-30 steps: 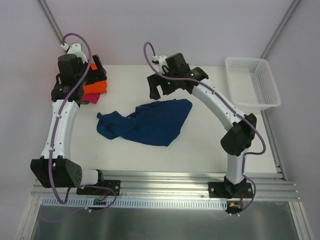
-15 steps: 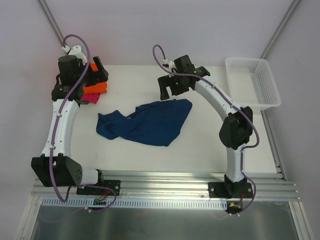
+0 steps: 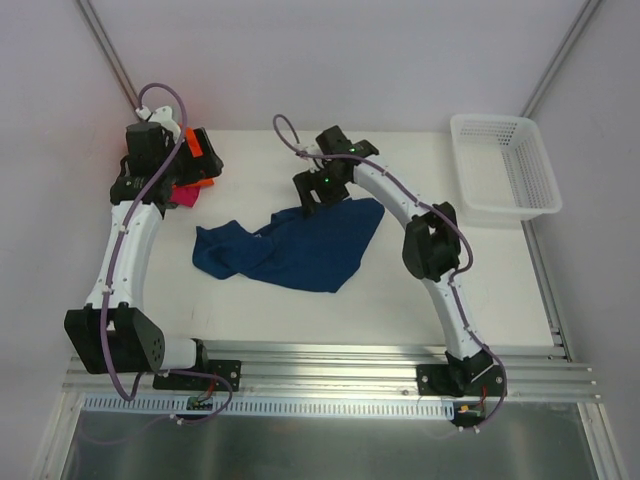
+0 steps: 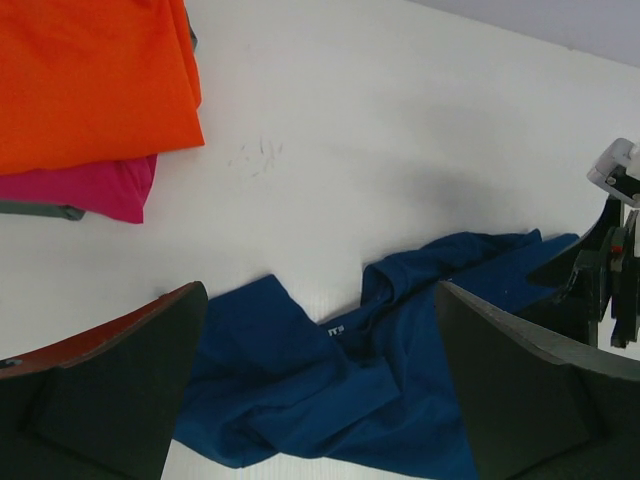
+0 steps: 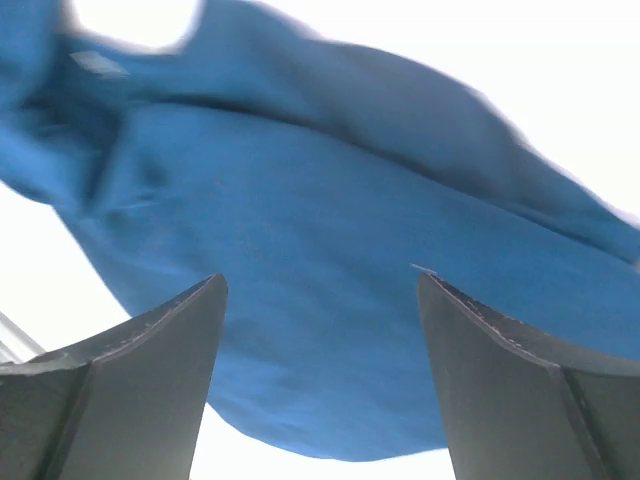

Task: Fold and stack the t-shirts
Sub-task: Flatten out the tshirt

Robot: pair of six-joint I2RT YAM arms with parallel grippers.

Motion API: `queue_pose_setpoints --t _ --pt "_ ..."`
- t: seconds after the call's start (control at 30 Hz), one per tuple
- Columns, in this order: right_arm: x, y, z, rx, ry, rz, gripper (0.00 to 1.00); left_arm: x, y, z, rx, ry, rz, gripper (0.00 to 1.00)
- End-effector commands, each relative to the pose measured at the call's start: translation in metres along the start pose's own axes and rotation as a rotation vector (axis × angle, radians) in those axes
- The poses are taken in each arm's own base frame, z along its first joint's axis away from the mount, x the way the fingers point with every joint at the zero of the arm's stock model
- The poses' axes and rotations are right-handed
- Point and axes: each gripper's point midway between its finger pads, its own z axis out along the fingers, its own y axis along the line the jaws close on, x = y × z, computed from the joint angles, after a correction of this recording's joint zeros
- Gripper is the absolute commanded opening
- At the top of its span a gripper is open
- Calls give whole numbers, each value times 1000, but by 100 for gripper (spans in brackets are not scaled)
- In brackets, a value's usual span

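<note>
Status | right gripper [image 5: 320, 288] wide apart over navy t-shirt [image 3: 300, 245], nothing pinched | left gripper [image 4: 320, 292] wide, empty

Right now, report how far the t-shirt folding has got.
Done: the orange tee and pink tee lie folded in a stack at the far left. In hand: the right gripper, jaws open, sits over the far edge of the crumpled navy tee, nothing gripped. Left: fold the navy tee and add it to the stack.
</note>
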Motion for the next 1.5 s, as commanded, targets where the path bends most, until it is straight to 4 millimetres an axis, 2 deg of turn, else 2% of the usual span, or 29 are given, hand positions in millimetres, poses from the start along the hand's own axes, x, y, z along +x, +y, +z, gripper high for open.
queue_pose_setpoints --t 0.0,0.03,0.1,0.17,0.3,0.4,0.5,0.53,0.6,0.73,0.93,1.03,1.13,1.23,1.3,1.47 --pt "-19 39 -11 -41 -54 -139 80 -3 -6 -10 30 -21 1 99" --pt "-19 42 -4 -38 -50 -158 81 1 -5 -10 30 -13 -1 99" --pt "-28 45 -3 -35 -74 -153 81 1 -6 -11 32 -11 -1 99" --pt "-25 47 5 -42 -60 -151 82 -1 -7 -12 37 -15 -2 99" --pt "-4 47 18 -68 10 -138 83 -3 -9 -14 41 -21 -2 99" --pt "14 36 33 -53 72 -131 83 2 -9 -16 46 -14 -4 99" --pt "12 21 45 -15 65 -115 81 6 -8 -19 42 -12 -5 99" --pt "3 20 47 -13 34 -113 81 7 -7 -21 41 -14 -5 99" --pt "0 8 58 21 28 -106 81 9 -7 -22 42 -9 -6 99" --pt "-20 -9 68 58 -42 -109 81 13 -6 -24 40 -2 -4 99" --pt "-52 -45 60 156 -164 -60 80 19 -5 -24 39 14 -10 99" --pt "-54 -55 58 177 -172 -45 80 21 -4 -23 40 20 -19 99" --pt "-64 -53 49 157 -207 -33 76 19 -3 -22 37 19 -22 99" --pt "-81 -51 34 165 -274 -56 76 19 -3 -21 37 20 -19 99" --pt "-100 -48 19 179 -350 -89 76 21 -2 -20 35 26 -22 99" --pt "-103 -61 26 218 -352 -108 79 14 -3 -21 37 9 -7 99"
